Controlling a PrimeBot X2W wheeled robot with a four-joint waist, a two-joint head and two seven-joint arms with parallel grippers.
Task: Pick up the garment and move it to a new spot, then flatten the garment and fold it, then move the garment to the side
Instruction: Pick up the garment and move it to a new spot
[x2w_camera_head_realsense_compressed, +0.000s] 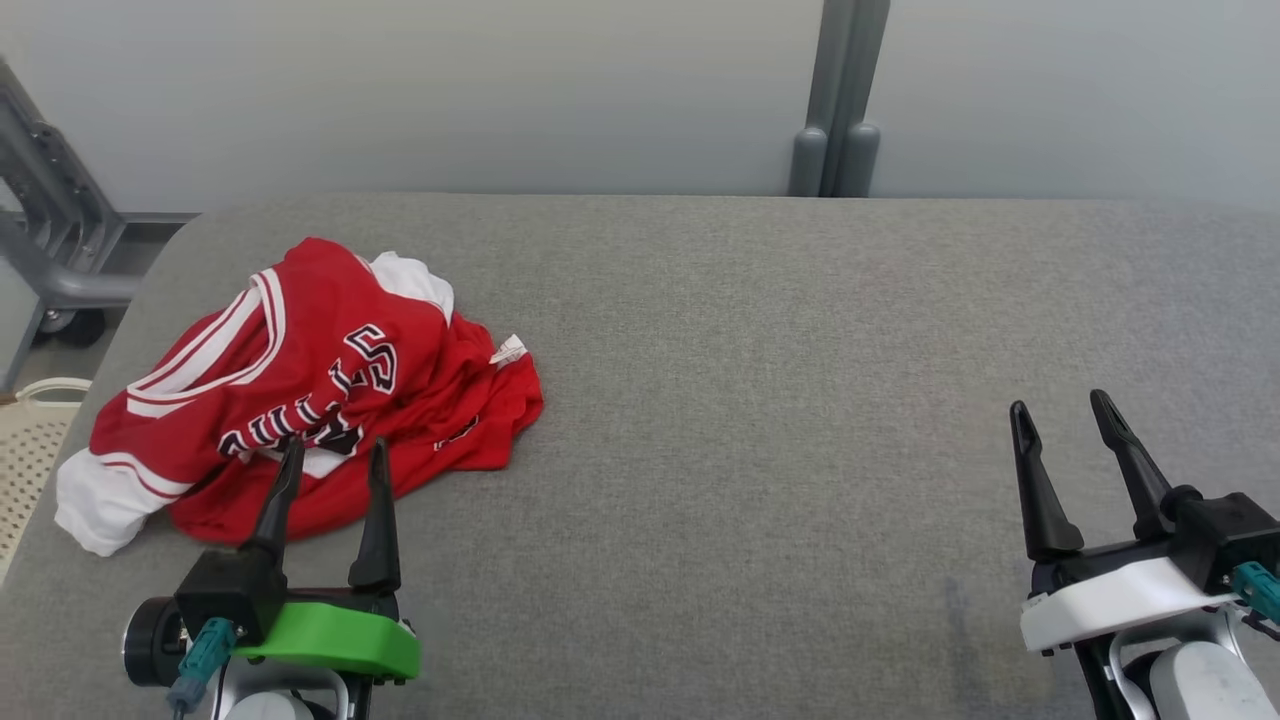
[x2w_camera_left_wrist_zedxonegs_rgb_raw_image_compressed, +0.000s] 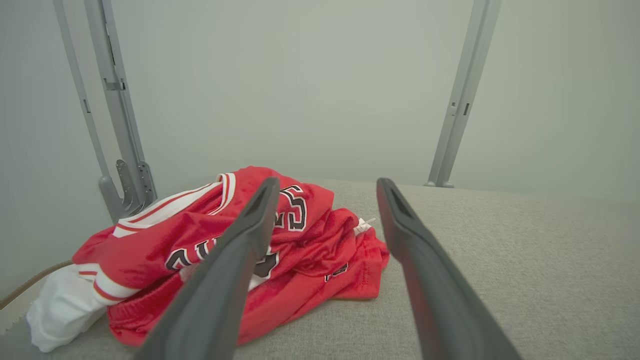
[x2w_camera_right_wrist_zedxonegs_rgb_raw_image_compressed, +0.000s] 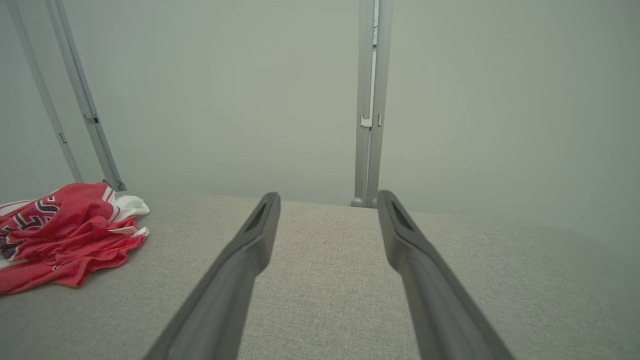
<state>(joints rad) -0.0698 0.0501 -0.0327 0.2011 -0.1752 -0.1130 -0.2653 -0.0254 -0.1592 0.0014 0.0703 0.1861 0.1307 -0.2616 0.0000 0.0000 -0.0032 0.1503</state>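
Note:
The garment (x2w_camera_head_realsense_compressed: 300, 390) is a red jersey with white trim and black lettering, lying crumpled in a heap at the left of the grey table (x2w_camera_head_realsense_compressed: 780, 400). My left gripper (x2w_camera_head_realsense_compressed: 336, 450) stands open just in front of the heap, its fingertips over the garment's near edge, with nothing between them. In the left wrist view the garment (x2w_camera_left_wrist_zedxonegs_rgb_raw_image_compressed: 300, 260) lies ahead and to the left, behind the open left gripper (x2w_camera_left_wrist_zedxonegs_rgb_raw_image_compressed: 325, 187). My right gripper (x2w_camera_head_realsense_compressed: 1060, 405) is open over bare table at the lower right, far from the garment. The right wrist view has the garment (x2w_camera_right_wrist_zedxonegs_rgb_raw_image_compressed: 70, 235) at its far left and the open right gripper (x2w_camera_right_wrist_zedxonegs_rgb_raw_image_compressed: 327, 200).
A grey metal frame (x2w_camera_head_realsense_compressed: 50, 240) and a pale perforated basket (x2w_camera_head_realsense_compressed: 30, 450) stand off the table's left edge. A grey post (x2w_camera_head_realsense_compressed: 840, 100) rises behind the far edge against the pale wall. Bare grey cloth spans the table's middle and right.

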